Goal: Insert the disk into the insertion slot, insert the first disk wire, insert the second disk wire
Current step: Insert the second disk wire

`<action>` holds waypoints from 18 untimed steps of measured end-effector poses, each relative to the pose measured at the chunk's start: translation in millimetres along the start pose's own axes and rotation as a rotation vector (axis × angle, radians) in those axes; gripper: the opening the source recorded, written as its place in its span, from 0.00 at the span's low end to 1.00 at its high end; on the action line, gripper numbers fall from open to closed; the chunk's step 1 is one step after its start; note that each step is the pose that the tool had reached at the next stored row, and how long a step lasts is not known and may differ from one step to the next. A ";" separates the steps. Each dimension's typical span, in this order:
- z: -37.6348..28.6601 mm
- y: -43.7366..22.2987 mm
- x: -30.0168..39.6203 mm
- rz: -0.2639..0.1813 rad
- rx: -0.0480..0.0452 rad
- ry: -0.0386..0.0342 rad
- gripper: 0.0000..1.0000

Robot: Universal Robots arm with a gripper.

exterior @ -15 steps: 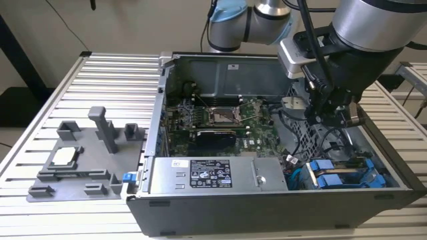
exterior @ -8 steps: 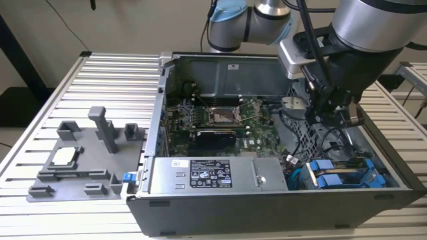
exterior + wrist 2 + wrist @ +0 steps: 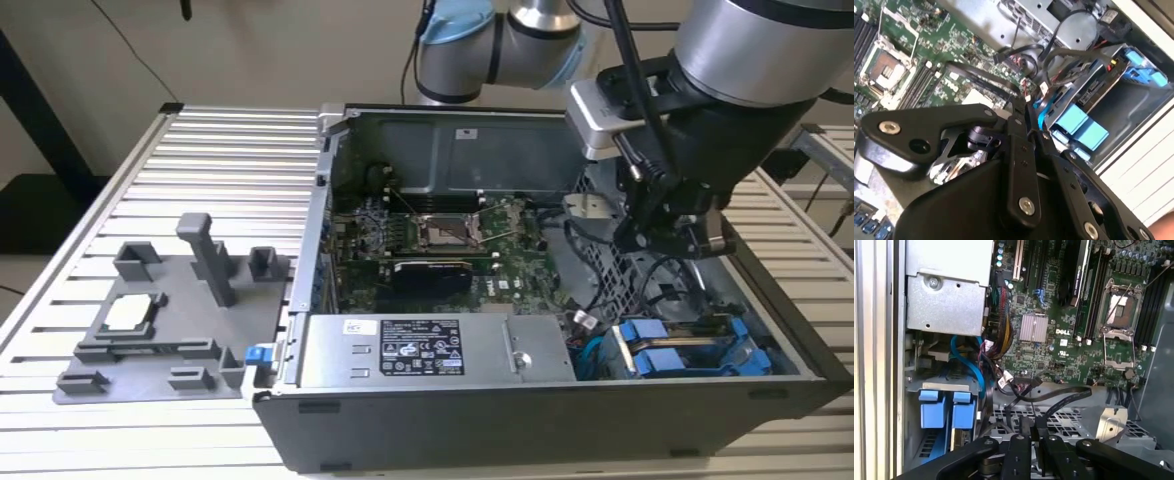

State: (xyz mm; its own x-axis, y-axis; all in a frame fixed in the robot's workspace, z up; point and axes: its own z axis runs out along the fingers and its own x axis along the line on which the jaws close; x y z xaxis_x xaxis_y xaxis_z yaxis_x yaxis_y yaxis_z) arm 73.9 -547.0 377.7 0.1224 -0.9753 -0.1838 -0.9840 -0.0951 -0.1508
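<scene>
Your gripper [image 3: 663,245] hangs inside the open computer case [image 3: 534,425], at about 3 o'clock in the exterior view. In the first wrist view its fingers [image 3: 1021,445] are pressed almost together, pinching what looks like the end of a flat black wire [image 3: 1064,397] that loops up over the motherboard [image 3: 1054,340].

The disk [image 3: 661,360] sits at 4 o'clock, below the gripper. Its blue carrier shows in the insertion slot [image 3: 721,345]. You cannot tell from here whether it is fully seated.

A blue wire [image 3: 966,365] curls down beside the slot. The long grey box [image 3: 427,350] lies at 6 o'clock, just beside the slot. A grey fixture [image 3: 160,320] rests on the slatted table [image 3: 227,150] at 8 o'clock, well apart from the gripper.
</scene>
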 end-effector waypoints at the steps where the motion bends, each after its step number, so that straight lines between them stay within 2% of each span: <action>1: 0.5 -2.9 0.4 0.001 -0.0061 0.0040 0.16; 5: 2.3 -15.2 1.9 0.003 -0.0327 0.0224 0.16; 7: 2.8 -20.4 2.7 0.003 -0.0489 0.0380 0.16; 10: 3.6 -26.6 4.7 0.004 -0.0740 0.0681 0.16; 15: 4.4 -37.4 8.9 0.003 -0.1129 0.1273 0.16; 17: 4.7 -41.4 10.3 0.002 -0.1242 0.1489 0.16; 18: 4.9 -42.4 10.9 0.002 -0.1258 0.1570 0.16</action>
State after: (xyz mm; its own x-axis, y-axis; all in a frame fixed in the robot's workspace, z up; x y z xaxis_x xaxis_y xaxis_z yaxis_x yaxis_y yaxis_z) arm 117.6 -552.6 377.3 0.1087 -0.9937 -0.0288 -0.9938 -0.1080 -0.0263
